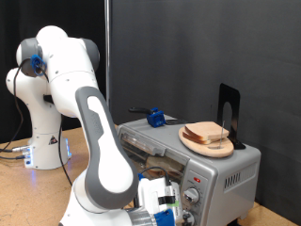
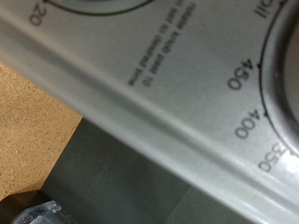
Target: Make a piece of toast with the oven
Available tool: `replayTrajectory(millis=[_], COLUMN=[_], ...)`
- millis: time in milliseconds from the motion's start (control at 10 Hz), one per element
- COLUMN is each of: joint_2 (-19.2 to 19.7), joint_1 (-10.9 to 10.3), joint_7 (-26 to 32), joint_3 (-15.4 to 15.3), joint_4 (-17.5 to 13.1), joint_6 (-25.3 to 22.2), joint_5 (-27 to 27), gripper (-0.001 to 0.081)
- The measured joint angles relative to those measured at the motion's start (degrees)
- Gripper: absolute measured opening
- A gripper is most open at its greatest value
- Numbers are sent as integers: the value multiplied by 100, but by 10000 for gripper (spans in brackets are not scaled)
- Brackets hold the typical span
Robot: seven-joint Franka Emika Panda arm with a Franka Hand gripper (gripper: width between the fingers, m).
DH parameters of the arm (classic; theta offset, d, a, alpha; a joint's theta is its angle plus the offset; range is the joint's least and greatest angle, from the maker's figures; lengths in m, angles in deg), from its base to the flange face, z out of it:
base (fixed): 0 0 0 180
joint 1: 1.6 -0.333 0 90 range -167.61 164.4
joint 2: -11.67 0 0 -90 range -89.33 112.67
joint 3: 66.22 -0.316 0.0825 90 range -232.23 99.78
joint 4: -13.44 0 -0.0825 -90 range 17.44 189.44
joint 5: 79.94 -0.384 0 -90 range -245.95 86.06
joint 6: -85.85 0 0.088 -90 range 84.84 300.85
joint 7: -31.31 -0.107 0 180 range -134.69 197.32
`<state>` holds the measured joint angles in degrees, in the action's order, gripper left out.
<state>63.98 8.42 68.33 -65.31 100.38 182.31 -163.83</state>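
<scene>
While bent low, fingers [image 1: 169,209] at oven [image 1: 221,174] knobs [image 1: 193,195]

Silver-grey oven [image 1: 221,174] with dark numerals on its panel [image 2: 187,103]; pale, tan-crusted slices of toast [image 1: 207,134]; light wooden plate [image 1: 218,148]; speckled tan counter [image 2: 28,112]; white arm [image 1: 99,151].

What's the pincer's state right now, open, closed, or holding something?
Pincer: at the oven front by the knobs; open or closed cannot be told.
</scene>
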Motion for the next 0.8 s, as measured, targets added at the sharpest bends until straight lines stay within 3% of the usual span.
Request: replayTrajectory(millis=[200,300,400,600,700,800], joint_2=[-19,-38,-71,-175,-244,-366], joint_1=[1,1,-2,3,10,22], joint_7=[35,61,76,108,115,57], joint_3=[18,23,21,22,21,20], joint_4=[100,162,230,398,512,683], joint_6=[11,10,7,-27,-56,-97], joint_5=[18,19,21,22,9,3], gripper=[111,305,305,653,653,772])
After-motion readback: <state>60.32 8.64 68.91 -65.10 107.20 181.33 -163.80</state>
